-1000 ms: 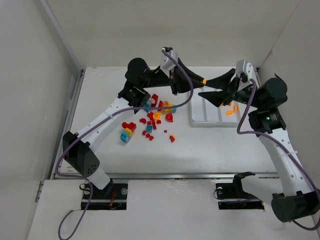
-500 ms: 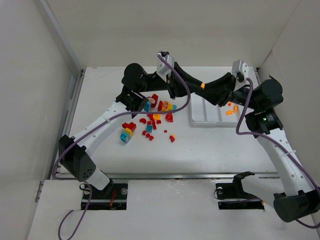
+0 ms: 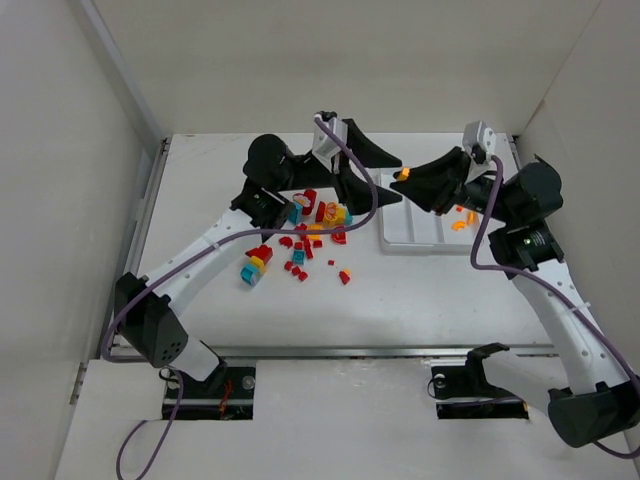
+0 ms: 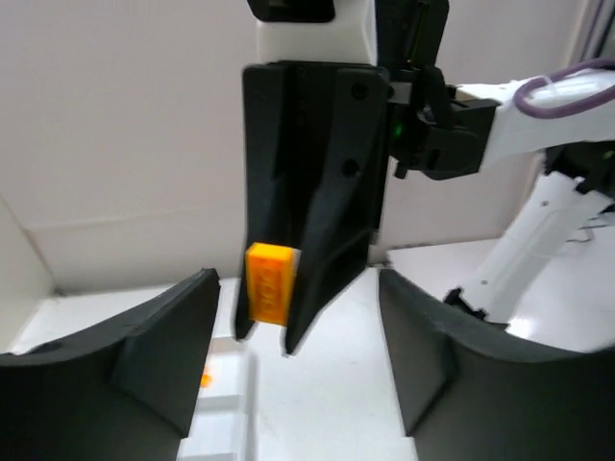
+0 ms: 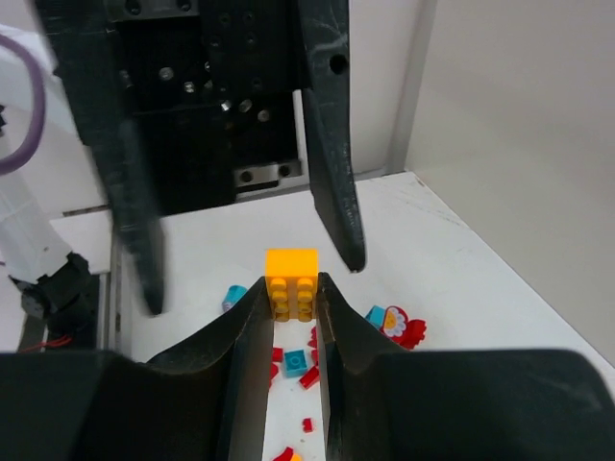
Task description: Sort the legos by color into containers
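Your right jaws are pinched narrow on one orange-yellow brick (image 5: pixel 291 274). They grip its lower half, with the top standing proud of the tips, in the air over the 10 o'clock corner of the white tray (image 3: pixel 430 246). Your left jaws are parted and hold nothing. They face in from 9 o'clock with a finger on either side of the brick, and the wrist views show no contact. The target looks to be the compartment on the tray's 3 o'clock side, where orange pieces (image 3: pixel 462 221) already lie. Draw the brick straight toward 3 o'clock so it clears the left jaws before you turn or descend. The grip is shallow, so avoid jerks. Go low between the compartment walls before opening, or the brick may hop into the neighbouring compartment. Surface: the white tabletop (image 3: pixel 430 300) looks smooth, with little to stop a skidding piece. Loose legos (image 3: pixel 305 235) in red, teal and orange lie just 9 o'clock of centre. Room: plain white walls (image 3: pixel 60 150) close in at 9, 12 and 3 o'clock.
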`<action>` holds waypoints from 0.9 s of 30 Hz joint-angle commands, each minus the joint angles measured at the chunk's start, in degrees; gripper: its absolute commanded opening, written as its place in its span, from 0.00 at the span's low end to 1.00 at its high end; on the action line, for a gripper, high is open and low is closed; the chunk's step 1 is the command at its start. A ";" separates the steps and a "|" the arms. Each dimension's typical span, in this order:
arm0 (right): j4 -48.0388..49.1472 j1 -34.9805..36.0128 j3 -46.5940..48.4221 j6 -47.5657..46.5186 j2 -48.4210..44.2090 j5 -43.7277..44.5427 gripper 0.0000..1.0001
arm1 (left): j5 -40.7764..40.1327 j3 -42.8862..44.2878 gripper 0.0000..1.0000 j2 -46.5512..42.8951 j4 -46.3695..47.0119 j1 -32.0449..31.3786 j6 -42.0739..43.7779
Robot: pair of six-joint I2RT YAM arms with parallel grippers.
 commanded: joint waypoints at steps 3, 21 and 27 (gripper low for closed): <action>3.48 0.14 -1.53 -0.14 -2.86 5.97 0.00 | 2.30 -4.07 0.91 -3.92 2.35 -0.31 0.44; -39.83 -12.68 13.28 -2.34 31.09 56.85 0.00 | -50.06 -16.20 1.00 -11.57 -37.49 4.17 40.44; -44.14 -16.47 19.81 -2.34 42.83 60.10 0.00 | -58.86 -24.11 1.00 -15.87 -34.04 4.79 36.66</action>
